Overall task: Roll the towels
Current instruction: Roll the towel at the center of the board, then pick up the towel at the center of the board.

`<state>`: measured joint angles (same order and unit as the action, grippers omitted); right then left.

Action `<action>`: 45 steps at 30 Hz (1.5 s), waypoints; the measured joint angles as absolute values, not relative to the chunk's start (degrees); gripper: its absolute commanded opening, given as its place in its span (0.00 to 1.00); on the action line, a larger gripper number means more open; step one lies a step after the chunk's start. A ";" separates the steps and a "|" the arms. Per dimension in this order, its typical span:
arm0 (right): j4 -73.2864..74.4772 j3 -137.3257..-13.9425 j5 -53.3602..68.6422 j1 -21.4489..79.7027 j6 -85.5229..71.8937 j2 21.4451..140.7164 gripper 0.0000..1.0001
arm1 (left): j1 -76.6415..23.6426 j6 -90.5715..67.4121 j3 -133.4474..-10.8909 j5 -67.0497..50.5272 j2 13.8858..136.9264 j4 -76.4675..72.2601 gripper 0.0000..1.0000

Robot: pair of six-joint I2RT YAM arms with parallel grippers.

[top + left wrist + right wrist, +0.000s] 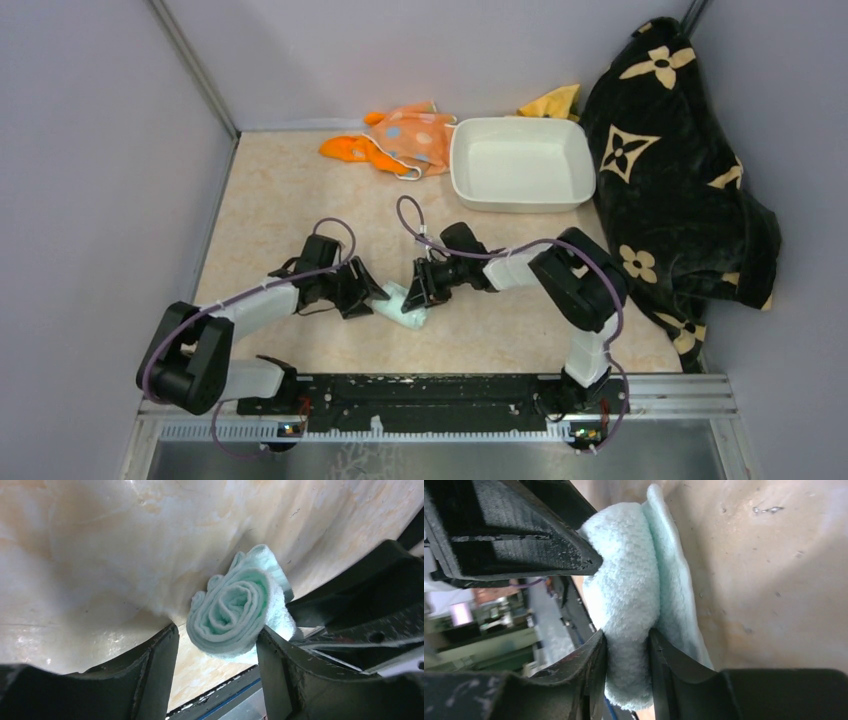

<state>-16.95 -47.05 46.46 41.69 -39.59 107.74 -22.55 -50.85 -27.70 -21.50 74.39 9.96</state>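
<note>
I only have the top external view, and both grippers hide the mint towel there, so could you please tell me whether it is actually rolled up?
Observer: Yes. The left wrist view looks at the mint green towel end on, and its layers are wound into a clear spiral.
Operator: Thank you. Does the right gripper have hold of it?
Observer: It does. In the right wrist view the right gripper pinches the roll, and the cloth is dented between its fingers.
</note>
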 measured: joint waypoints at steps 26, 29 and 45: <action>16.03 -62.83 -11.81 69.76 4.86 98.61 0.63 | -22.81 -50.11 -29.71 -22.52 77.95 9.06 0.65; 16.05 -62.83 -13.54 69.91 7.33 101.36 0.63 | -22.85 -50.09 -29.76 -22.50 77.95 9.06 0.65; 15.00 -63.75 -13.63 68.42 10.74 105.30 0.36 | -23.11 -46.37 -34.92 -22.48 82.98 10.55 0.67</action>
